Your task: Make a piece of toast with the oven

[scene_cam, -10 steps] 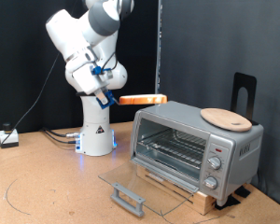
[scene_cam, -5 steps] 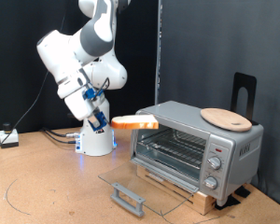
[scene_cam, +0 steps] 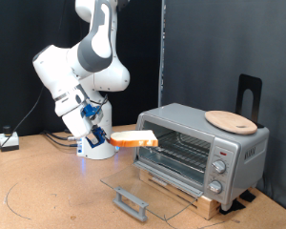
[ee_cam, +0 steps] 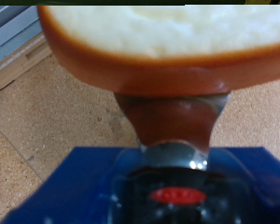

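The piece of toast [scene_cam: 134, 139], a flat slice with an orange-brown crust, hangs level in the air just off the open mouth of the oven [scene_cam: 202, 147], on the exterior view's left. My gripper [scene_cam: 107, 136] is shut on the handle of a spatula that carries the slice. In the wrist view the piece of toast [ee_cam: 168, 42] fills the top of the frame, a pale face with a brown crust, and the spatula's handle runs down between my fingers [ee_cam: 171, 117]. The oven's glass door [scene_cam: 148, 192] lies folded down flat, and the wire rack [scene_cam: 178, 150] shows inside.
A round light-wood plate [scene_cam: 231, 120] rests on the oven's roof. The oven stands on a slatted wooden base [scene_cam: 186, 191]. A black stand [scene_cam: 250, 95] rises behind it. Cables [scene_cam: 48, 138] and a small box [scene_cam: 7, 140] lie on the tabletop at the exterior view's left.
The arm has folded down and back towards the exterior view's left, lowering the toast from above the oven's roof to the height of the oven's opening.
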You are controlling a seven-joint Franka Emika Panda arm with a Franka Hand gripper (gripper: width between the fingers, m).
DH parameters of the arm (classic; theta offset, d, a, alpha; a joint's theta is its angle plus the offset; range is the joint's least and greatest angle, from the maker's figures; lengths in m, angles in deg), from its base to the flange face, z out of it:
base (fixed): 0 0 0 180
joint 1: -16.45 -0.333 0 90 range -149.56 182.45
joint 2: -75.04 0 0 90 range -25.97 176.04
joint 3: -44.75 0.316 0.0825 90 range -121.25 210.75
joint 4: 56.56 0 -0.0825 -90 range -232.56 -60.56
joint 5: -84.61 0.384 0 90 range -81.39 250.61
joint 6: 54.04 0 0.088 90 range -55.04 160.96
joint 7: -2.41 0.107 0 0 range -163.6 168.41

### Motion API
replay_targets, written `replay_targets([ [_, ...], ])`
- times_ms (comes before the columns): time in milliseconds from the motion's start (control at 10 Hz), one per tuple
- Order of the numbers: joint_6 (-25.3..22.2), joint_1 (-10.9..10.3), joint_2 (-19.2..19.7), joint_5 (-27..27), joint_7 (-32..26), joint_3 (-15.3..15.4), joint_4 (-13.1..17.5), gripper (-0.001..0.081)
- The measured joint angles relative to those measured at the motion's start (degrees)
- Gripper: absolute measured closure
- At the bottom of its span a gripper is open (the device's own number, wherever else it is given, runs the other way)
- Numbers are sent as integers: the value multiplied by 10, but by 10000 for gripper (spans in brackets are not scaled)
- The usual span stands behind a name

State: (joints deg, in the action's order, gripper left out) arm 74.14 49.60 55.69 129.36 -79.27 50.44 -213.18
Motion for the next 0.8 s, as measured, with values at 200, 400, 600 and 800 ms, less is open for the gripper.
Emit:
replay_targets([
  [200,-1,-5,16,-1,-2,11,14,411],
  [400,-12,-11,26,-4,-2,25,27,411],
  [600,-24,-18,31,-15,-1,43,37,411],
  [800,-25,-23,31,-24,1,63,36,411],
])
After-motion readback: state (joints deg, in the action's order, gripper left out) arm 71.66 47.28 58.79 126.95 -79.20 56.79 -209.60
